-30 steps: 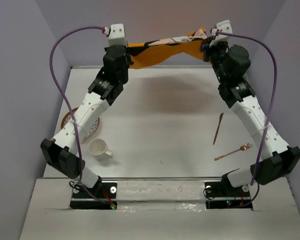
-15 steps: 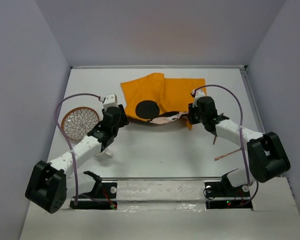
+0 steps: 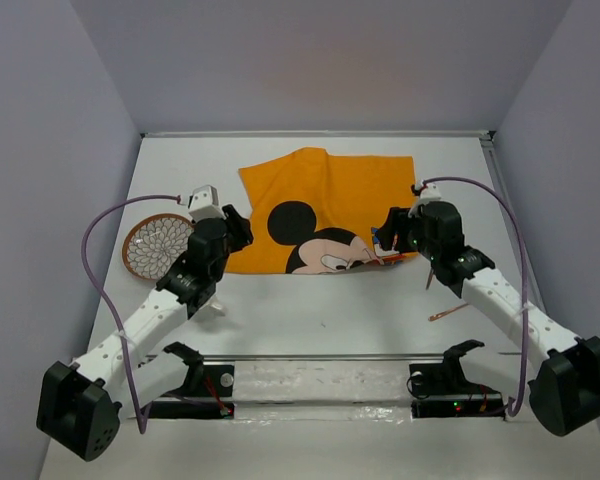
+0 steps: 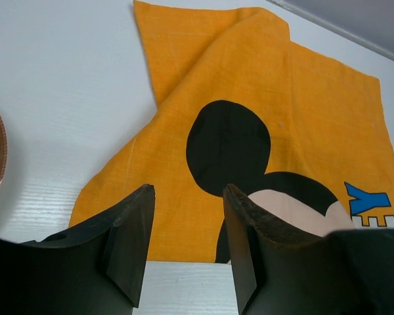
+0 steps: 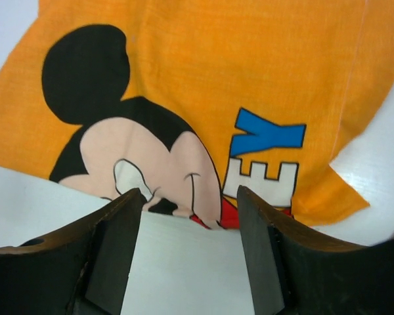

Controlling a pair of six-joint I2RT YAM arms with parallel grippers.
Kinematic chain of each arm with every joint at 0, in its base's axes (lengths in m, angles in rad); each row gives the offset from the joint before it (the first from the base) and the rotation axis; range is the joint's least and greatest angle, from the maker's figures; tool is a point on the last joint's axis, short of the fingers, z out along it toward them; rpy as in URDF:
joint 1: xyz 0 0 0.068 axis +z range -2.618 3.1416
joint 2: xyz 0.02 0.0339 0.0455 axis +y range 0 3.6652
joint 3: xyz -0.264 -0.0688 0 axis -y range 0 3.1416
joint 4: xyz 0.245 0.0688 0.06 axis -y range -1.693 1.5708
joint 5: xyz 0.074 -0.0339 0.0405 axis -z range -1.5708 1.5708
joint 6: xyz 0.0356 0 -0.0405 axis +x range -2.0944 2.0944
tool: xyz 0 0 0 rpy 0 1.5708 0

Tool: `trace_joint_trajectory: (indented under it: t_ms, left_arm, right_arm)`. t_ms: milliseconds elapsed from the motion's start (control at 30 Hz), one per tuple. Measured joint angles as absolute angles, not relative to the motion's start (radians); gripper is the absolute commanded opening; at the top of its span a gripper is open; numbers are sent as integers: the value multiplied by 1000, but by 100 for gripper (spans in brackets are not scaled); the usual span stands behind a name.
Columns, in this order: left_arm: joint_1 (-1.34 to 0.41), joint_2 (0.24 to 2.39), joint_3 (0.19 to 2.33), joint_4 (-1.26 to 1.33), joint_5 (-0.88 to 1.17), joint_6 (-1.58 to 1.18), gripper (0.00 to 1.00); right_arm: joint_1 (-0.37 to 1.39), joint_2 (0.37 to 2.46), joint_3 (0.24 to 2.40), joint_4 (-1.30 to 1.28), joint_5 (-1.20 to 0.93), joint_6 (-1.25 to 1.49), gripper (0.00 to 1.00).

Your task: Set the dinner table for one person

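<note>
Left gripper and right gripper both gape, released, above the spread placemat. Next likely means fetching the plate.

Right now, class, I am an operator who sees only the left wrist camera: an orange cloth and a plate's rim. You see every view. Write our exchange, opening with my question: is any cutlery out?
Observer: Yes, a fork lies on the right side of the table.
Operator: Do the right fingers hold anything?
Observer: No, the right fingers are open and empty, above the cloth's near edge.
Operator: Is anything on the plate?
Observer: No, the plate is bare, left of the cloth and apart from it.
</note>
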State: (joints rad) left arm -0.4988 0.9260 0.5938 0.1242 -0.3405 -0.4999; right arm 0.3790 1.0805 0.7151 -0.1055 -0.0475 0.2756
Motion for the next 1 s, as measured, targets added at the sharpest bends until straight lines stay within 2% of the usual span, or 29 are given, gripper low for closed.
trace_joint_trajectory:
  t_ms: [33, 67, 133, 167, 200, 267, 300, 333, 400, 633, 833, 1000]
  left_arm:
    - [-503, 928, 593, 122, -342, -502, 56]
    - [-506, 931, 593, 119, -342, -504, 56]
    - [-524, 947, 593, 113, -350, -506, 56]
    - [-549, 966, 594, 109, -364, -505, 57]
    - [-572, 980, 598, 101, -372, -503, 57]
    - [-631, 1024, 619, 66, -410, -495, 59]
    - [-660, 1042, 631, 49, -439, -491, 59]
    - [-679, 1052, 637, 38, -451, -488, 59]
    - [-721, 1061, 642, 4, -476, -492, 59]
    - [-759, 1021, 568, -44, -485, -551, 59]
    - [-760, 1082, 563, -52, -502, -554, 60]
    - [-762, 1131, 563, -27, -501, -551, 62]
  right_arm:
    - [379, 1061, 697, -123, -40, 296, 50]
    - [379, 1057, 691, -129, -33, 307, 50]
    - [379, 1069, 686, -152, -5, 331, 37]
    - [379, 1089, 688, -153, 5, 334, 26]
    - [379, 1122, 691, -162, 20, 342, 26]
    - [379, 1173, 696, -182, 39, 360, 32]
    - [379, 1189, 696, -197, 57, 373, 38]
    - [379, 1195, 688, -216, 86, 386, 48]
    - [379, 1180, 677, -240, 115, 411, 52]
    - [354, 1058, 609, -265, 258, 585, 44]
    - [197, 1159, 607, -253, 281, 689, 46]
    - [170, 1221, 609, -221, 276, 722, 44]
